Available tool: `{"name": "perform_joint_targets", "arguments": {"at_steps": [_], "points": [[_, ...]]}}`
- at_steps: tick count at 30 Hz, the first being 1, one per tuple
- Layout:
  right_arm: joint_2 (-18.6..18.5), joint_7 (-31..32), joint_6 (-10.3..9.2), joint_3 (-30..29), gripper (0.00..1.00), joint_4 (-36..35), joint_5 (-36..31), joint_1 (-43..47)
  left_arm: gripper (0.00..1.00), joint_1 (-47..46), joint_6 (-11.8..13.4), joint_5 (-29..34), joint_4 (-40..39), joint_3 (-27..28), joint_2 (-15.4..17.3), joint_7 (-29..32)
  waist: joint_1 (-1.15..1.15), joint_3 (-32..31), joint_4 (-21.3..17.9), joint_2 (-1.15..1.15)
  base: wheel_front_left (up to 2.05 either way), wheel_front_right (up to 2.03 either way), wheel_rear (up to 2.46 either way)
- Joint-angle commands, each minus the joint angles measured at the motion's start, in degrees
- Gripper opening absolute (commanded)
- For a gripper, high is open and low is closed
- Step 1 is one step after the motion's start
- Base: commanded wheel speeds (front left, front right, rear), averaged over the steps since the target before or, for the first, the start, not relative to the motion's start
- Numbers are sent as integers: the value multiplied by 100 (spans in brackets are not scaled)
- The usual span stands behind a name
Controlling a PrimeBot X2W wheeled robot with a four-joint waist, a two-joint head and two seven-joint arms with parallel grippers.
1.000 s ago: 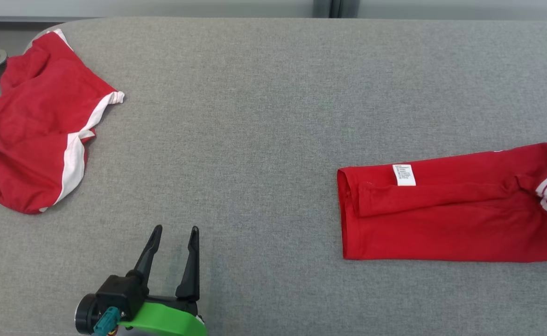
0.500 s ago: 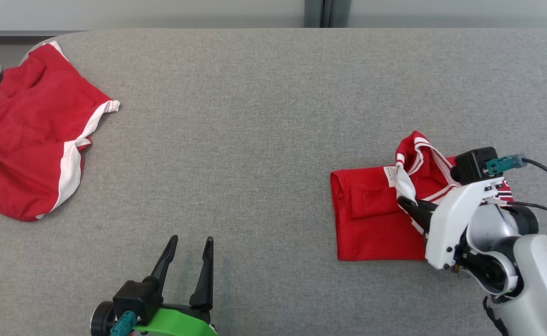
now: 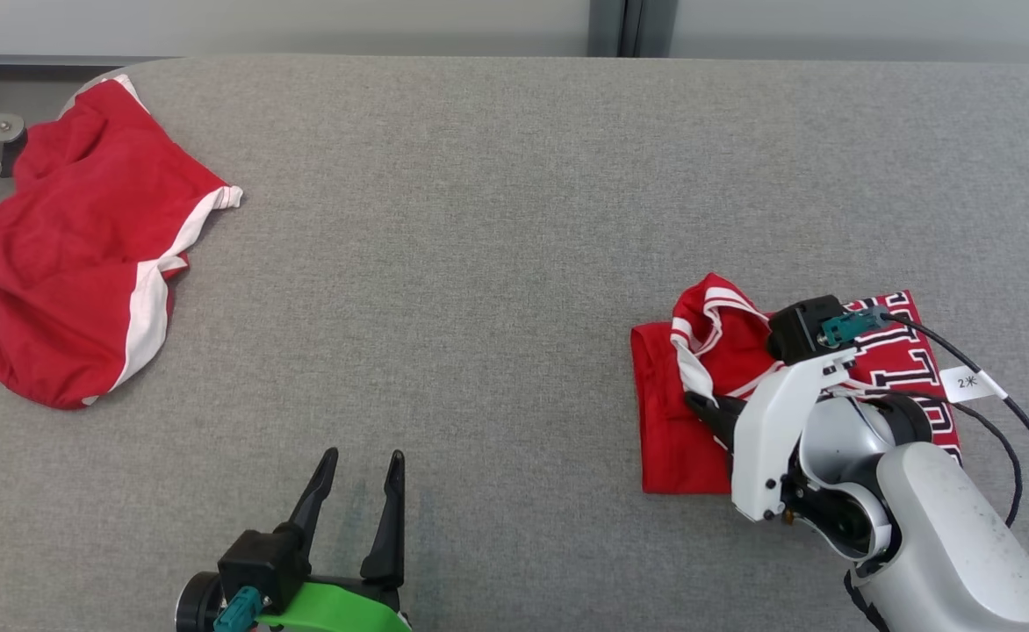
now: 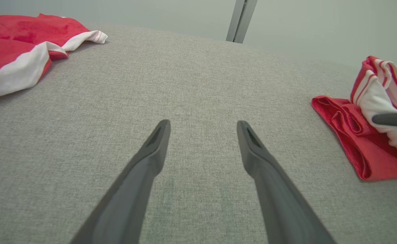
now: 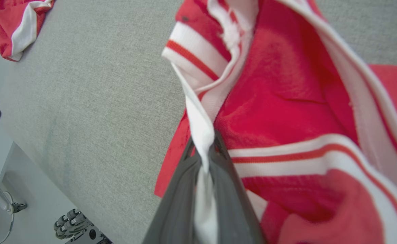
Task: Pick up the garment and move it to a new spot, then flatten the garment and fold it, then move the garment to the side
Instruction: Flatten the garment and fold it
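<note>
1. Far left: crumpled red shorts (image 3: pixel 75 254), white side bands, soft knit, on grey woven counter (image 3: pixel 479 219).
2. Lower left: left end effector (image 3: pixel 363 455), dark tapered fingers spread wide, empty.
3. Counter's right: red jersey (image 3: pixel 668 439), striped white trim pinched in closed right end effector (image 3: pixel 697 404). A second ago it lay long and flat; now doubled, lettering up.

The right arm (image 3: pixel 918 491) covers part of the red shirt (image 3: pixel 672 439) and some of its white letters (image 3: pixel 914 364), and the red shorts (image 4: pixel 8 44) are cut off by the left edge of the left wrist view.
</note>
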Motion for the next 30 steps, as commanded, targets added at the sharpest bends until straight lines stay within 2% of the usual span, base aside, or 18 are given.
{"name": "perform_joint_targets", "arguments": {"at_steps": [1,2,3,4,5,6,7,11,15,19,23,30], "points": [[79,-100,1,15,0,24,63,-78,100,-29,29,-15,-3,4,6,-17,0,-10,-13,0,0,0,0],[125,-197,1,-22,0,57,43,-100,100,-24,32,-19,-6,10,6,-17,0,-20,-25,0,0,0,0],[178,-284,1,-14,25,71,38,-115,100,-18,34,-18,-9,14,6,-17,0,-33,-37,0,0,0,0],[252,-392,1,-5,40,93,73,-116,100,-10,35,-17,-20,21,6,-17,0,-48,-51,0,0,0,0],[311,-483,1,-16,45,117,104,-106,100,-3,36,-10,-29,27,6,-17,0,-59,-67,0,0,0,0],[378,-620,1,-31,59,135,115,-109,100,5,38,-3,-34,28,6,-17,0,-69,-85,0,0,0,0],[422,-738,1,-36,100,143,129,-119,100,11,37,4,-43,29,6,-17,0,-82,-106,0,0,0,0],[576,-1141,1,-19,100,167,194,-32,100,73,44,34,-30,10,6,-17,0,-159,-177,0,0,0,0],[604,-1718,1,32,100,-118,257,145,100,171,66,26,-27,1,6,-17,0,-267,-219,0,0,0,0],[238,-2399,1,176,100,-705,112,438,100,281,87,19,-49,18,6,-17,0,-394,-258,0,0,0,0],[-101,-3355,1,-244,100,-1069,-325,908,100,371,135,7,-95,58,6,-17,0,-503,-282,0,0,0,0],[-166,-4827,1,-1561,100,-717,-1053,1876,100,555,199,25,-124,64,6,-17,0,-755,-342,0,0,0,0]]}}
